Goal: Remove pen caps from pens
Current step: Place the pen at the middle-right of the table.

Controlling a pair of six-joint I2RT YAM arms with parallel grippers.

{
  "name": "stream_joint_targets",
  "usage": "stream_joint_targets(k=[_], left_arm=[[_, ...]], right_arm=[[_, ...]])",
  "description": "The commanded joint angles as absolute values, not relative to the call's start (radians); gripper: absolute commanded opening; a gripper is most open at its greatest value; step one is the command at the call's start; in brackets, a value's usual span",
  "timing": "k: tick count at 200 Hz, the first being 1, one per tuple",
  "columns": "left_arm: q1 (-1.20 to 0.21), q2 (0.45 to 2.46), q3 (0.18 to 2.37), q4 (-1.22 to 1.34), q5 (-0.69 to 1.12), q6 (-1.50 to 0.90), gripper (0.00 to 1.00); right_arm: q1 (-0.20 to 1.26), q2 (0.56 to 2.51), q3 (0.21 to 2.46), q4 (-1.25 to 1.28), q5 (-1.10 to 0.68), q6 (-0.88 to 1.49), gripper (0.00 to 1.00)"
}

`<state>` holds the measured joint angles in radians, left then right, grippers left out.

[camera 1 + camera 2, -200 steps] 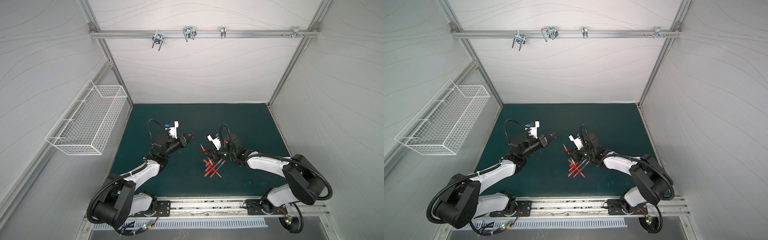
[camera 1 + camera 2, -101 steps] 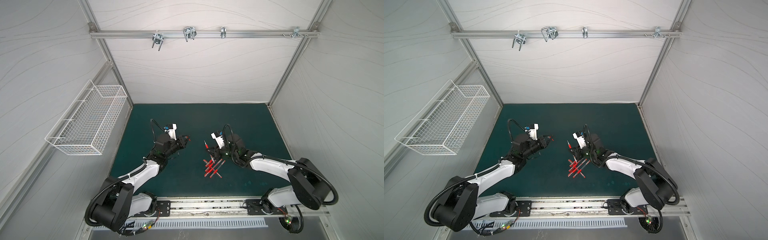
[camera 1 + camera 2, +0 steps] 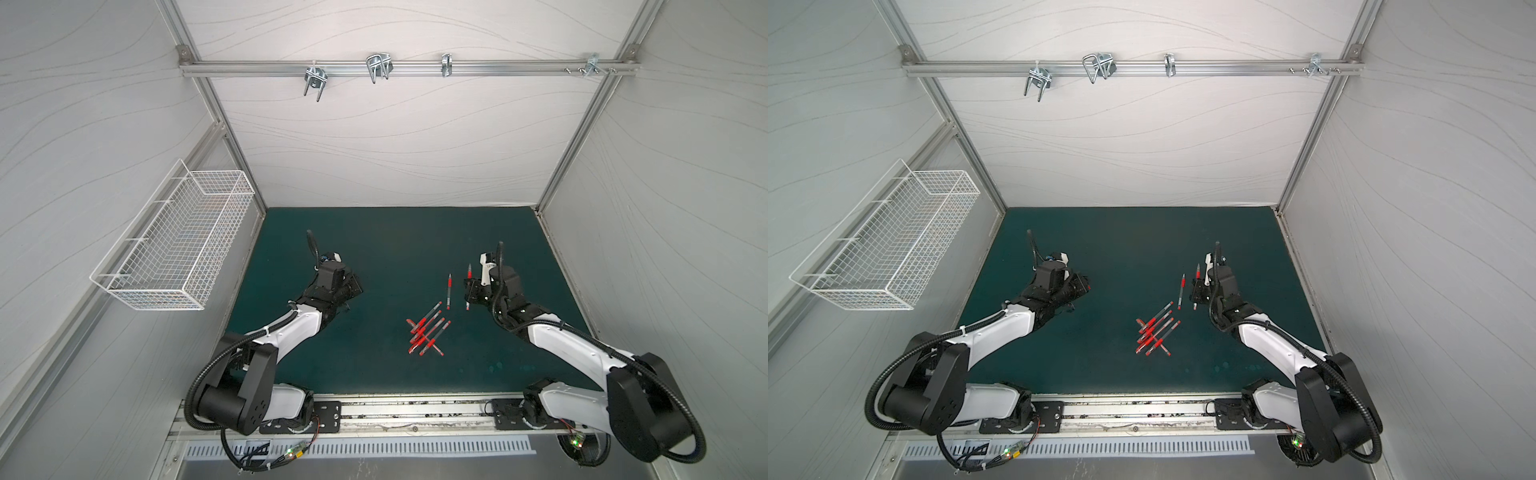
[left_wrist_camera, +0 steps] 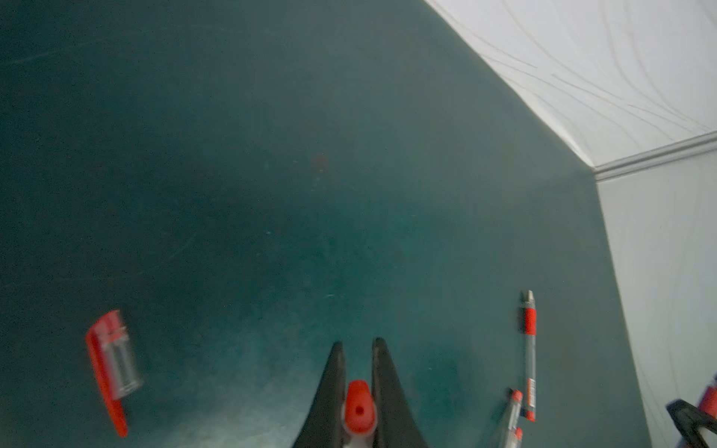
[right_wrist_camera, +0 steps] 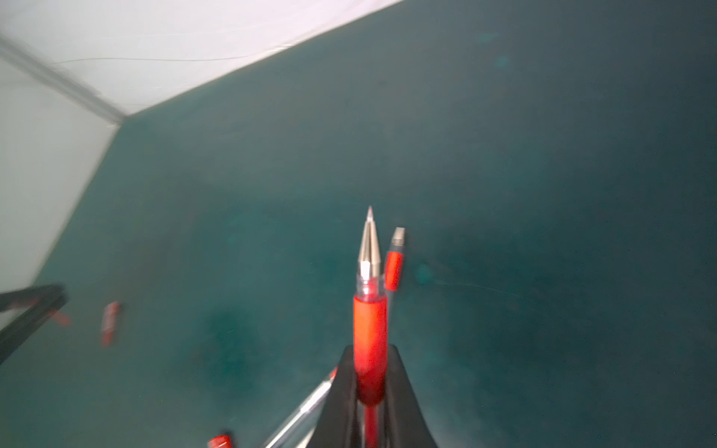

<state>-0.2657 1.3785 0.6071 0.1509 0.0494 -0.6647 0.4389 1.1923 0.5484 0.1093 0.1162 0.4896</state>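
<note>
One cap (image 4: 359,407) is clamped in the left gripper (image 4: 357,342); the right gripper (image 5: 370,348) clamps an uncapped pen (image 5: 369,310) above the worktop's (image 3: 374,249) right half. Released high, either may bounce into the pile (image 3: 428,332).

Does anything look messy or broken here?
Nothing looks broken or spilled. The pens lie in a criss-cross heap on the green mat, not in a neat row, and one uncapped pen lies alone near the heap. A loose pen cap lies apart on the mat, in the left wrist view.
</note>
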Motion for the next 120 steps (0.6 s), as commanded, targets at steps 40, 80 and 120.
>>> stream_joint_targets(k=[40, 80, 120], left_arm=[[-0.235, 1.448, 0.670, 0.094, -0.022, -0.637, 0.00], [-0.227, 1.488, 0.693, 0.064, -0.008, -0.639, 0.00], [-0.227, 1.528, 0.725, 0.025, -0.005, -0.634, 0.01]], right_arm=[[0.367, 1.309, 0.601, 0.012, 0.129, 0.523, 0.00], [0.360, 1.420, 0.647, 0.008, 0.097, 0.502, 0.00], [0.357, 1.509, 0.690, -0.003, 0.093, 0.491, 0.00]])
